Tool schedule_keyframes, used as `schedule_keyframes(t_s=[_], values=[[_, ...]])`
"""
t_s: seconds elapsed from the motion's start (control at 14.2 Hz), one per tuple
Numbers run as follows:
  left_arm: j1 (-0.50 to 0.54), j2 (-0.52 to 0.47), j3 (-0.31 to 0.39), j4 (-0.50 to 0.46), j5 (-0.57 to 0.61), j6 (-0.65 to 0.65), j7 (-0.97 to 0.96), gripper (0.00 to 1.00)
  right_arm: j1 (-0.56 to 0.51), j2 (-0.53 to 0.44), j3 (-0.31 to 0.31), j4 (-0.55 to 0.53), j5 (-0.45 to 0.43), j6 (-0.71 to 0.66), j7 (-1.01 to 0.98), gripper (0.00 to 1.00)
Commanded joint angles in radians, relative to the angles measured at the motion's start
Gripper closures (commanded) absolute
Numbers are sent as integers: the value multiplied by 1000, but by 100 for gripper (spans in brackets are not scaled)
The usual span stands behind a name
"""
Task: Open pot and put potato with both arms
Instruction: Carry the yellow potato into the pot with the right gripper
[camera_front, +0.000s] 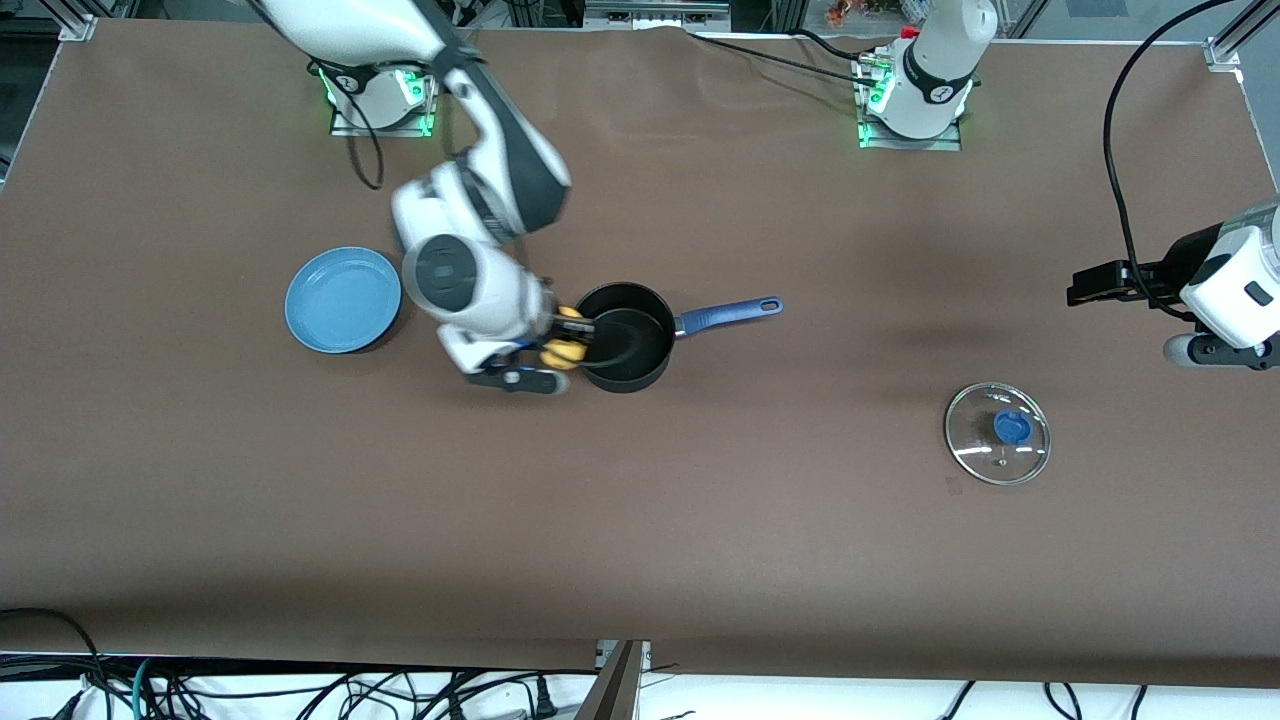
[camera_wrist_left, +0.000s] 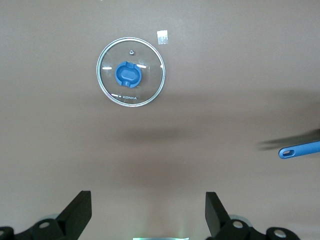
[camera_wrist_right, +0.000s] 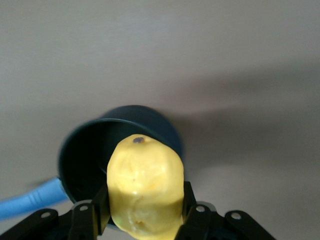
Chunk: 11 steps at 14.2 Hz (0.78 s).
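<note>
So the right gripper (camera_front: 562, 340) is clamped on the potato (camera_front: 566, 337), one finger on each side of it, and it's hanging right over the rim of the pot (camera_front: 625, 336) on the side toward the right arm's end of the table. From the right wrist view you can see the potato (camera_wrist_right: 144, 187) squeezed between the black fingers (camera_wrist_right: 95, 212) with the open pot (camera_wrist_right: 87, 157) just past it, so it's above the edge and not inside. The pot sits roughly mid-table with no lid on, black inside, and its blue handle (camera_front: 728, 313) sticks out toward the left arm's end. The glass lid (camera_front: 997, 433) with the blue knob lies flat on the table well apart from the pot, nearer to the front camera and down toward the left arm's end. The left gripper (camera_wrist_left: 148, 212) is waiting up in the air near that end, fingers spread wide with nothing between them, and its wrist view looks down on the lid (camera_wrist_left: 130, 71) plus the tip of the handle (camera_wrist_left: 299, 150). There's also a round blue plate (camera_front: 343, 299) beside the right arm, toward that arm's end of the table.
</note>
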<state>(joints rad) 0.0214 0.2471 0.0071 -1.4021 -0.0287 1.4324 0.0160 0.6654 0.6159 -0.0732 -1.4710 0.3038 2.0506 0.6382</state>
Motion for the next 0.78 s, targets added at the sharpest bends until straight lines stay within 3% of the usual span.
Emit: schedule_keyframes(t_s=[0.0, 0.71], values=[[-3, 4, -3, 14, 24, -1, -7, 0, 43, 68, -10, 44, 18, 55, 69, 80], [-5, 6, -4, 14, 23, 0, -7, 0, 95, 192, -3, 32, 20, 89, 49, 75]])
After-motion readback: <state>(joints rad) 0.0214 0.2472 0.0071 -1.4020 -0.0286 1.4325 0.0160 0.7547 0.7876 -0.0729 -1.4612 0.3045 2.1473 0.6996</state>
